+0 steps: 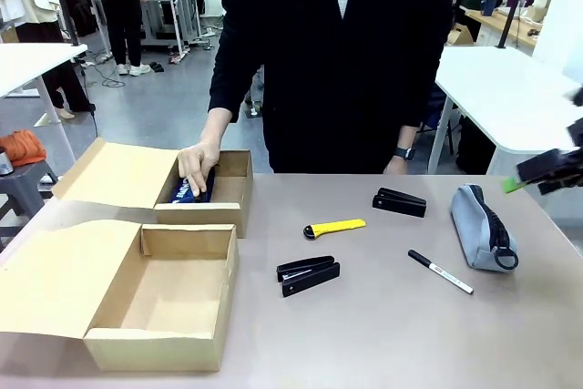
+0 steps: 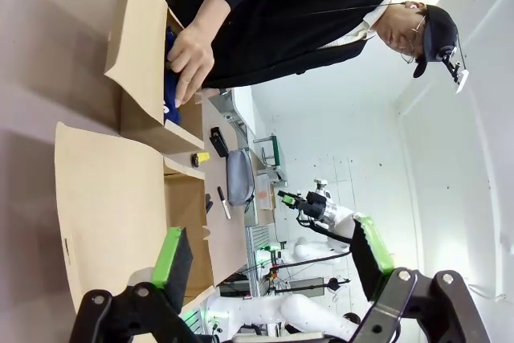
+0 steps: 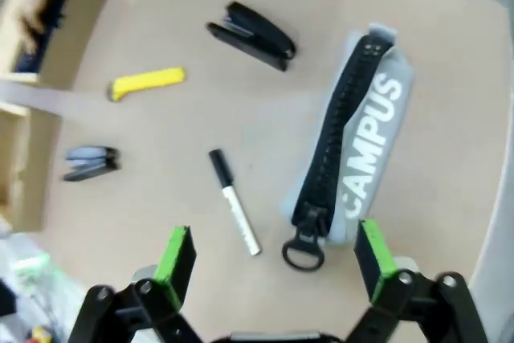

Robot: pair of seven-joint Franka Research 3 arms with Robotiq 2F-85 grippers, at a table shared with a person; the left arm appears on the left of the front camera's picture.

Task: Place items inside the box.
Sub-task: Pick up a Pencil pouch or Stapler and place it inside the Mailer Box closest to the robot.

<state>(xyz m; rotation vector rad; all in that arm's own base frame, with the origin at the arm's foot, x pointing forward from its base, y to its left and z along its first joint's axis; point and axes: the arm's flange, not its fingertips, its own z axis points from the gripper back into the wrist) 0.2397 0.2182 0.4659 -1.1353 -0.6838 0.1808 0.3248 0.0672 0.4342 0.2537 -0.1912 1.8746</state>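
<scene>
Two boxes [image 1: 159, 353] [image 1: 200, 216]; two staplers [image 1: 308, 275] [image 1: 399, 202]; one knife [image 1: 334, 227]; one marker [image 1: 440, 271]; one grey pouch [image 1: 481, 225]

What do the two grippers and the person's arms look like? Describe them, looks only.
The left gripper and the right gripper match: each has two black linked fingers with round pivot bolts, and every finger ends in a bright green pad. The person wears long black sleeves and a dark watch on one wrist.

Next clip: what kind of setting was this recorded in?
Probably a lab or workshop rather than a home: white worktables stand around, cables trail on the grey floor, and cardboard boxes are set out for packing.
</scene>
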